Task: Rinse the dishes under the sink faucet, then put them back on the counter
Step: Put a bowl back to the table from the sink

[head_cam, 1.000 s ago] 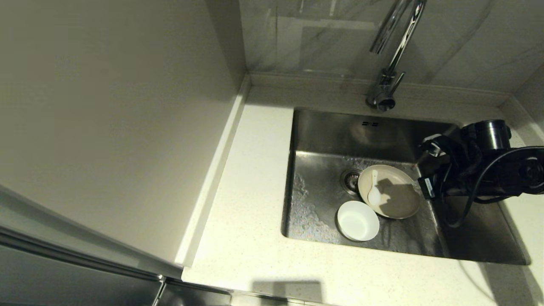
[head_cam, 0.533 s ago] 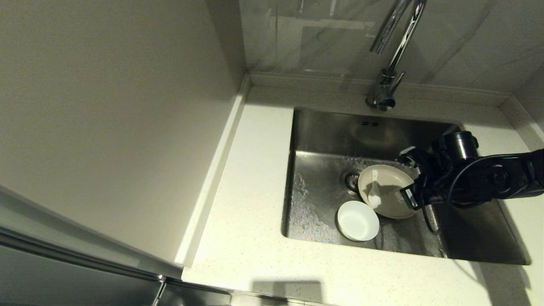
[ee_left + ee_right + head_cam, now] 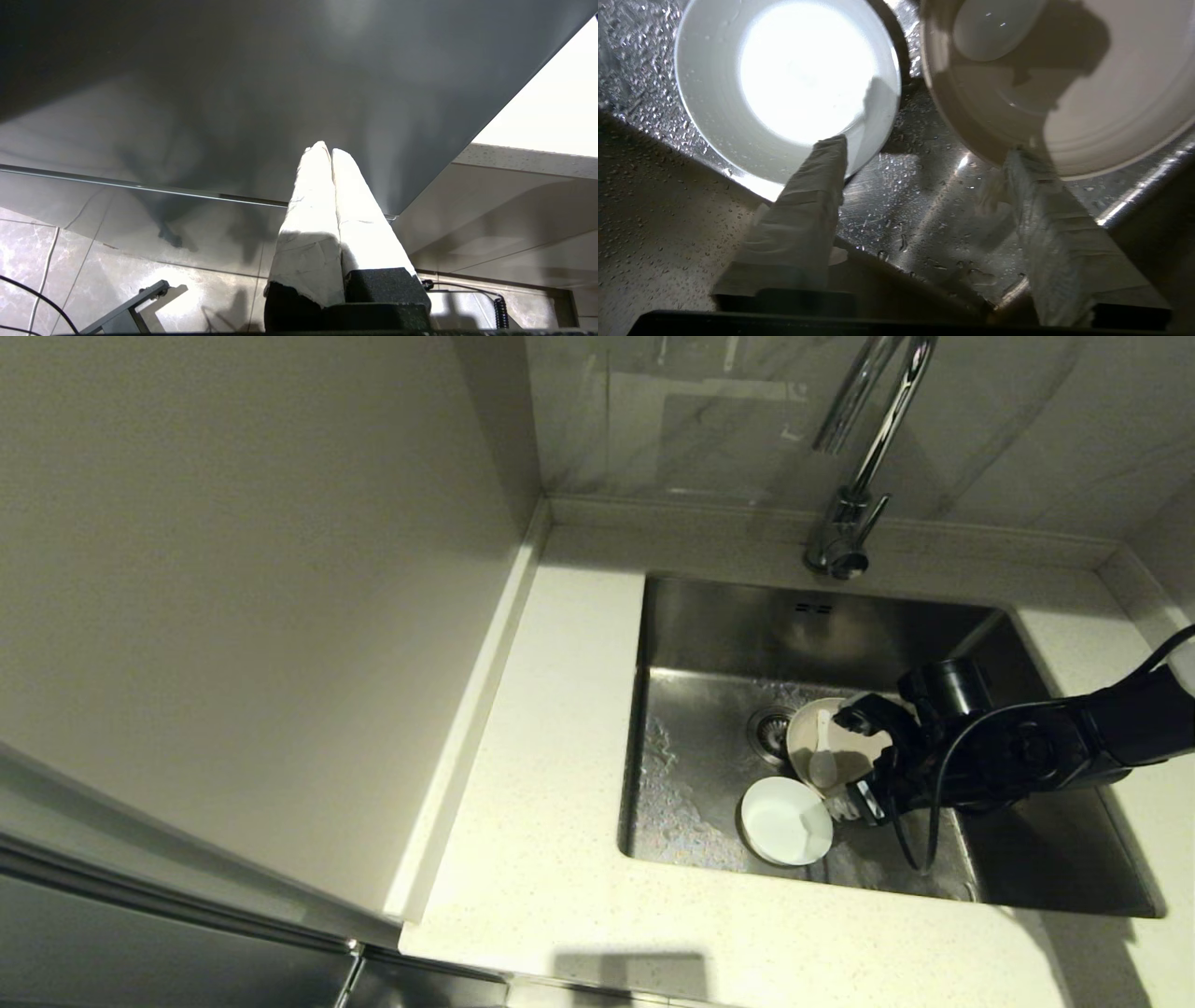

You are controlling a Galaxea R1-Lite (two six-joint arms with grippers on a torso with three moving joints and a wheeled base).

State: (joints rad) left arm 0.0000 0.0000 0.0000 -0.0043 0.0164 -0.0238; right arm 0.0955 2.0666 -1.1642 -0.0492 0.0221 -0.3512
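Steel sink [image 3: 709, 616] holding all three dishes, plate [image 3: 810, 739] with spoon [image 3: 822, 761] at centre, bowl [image 3: 786, 820] at seven o'clock, right gripper [image 3: 924, 191] open, empty between them; left gripper [image 3: 327, 186] closed, parked; nothing on counter [image 3: 560, 728] yet.

Dim, warm light fills the head view; the pale speckled stone counter [image 3: 551, 728] is its brightest area, while the square stainless-steel sink [image 3: 719, 635] lies in shade with wet glints on its floor. The black right arm darkens the sink's right half, and a blocky shadow falls on the counter's front edge. The tall chrome gooseneck faucet [image 3: 864, 457] shows streaked reflections. In the right wrist view the small white round bowl [image 3: 784, 88] glares to blown-out white, and the taped fingers [image 3: 808, 210] in front are soft, as in the left wrist view
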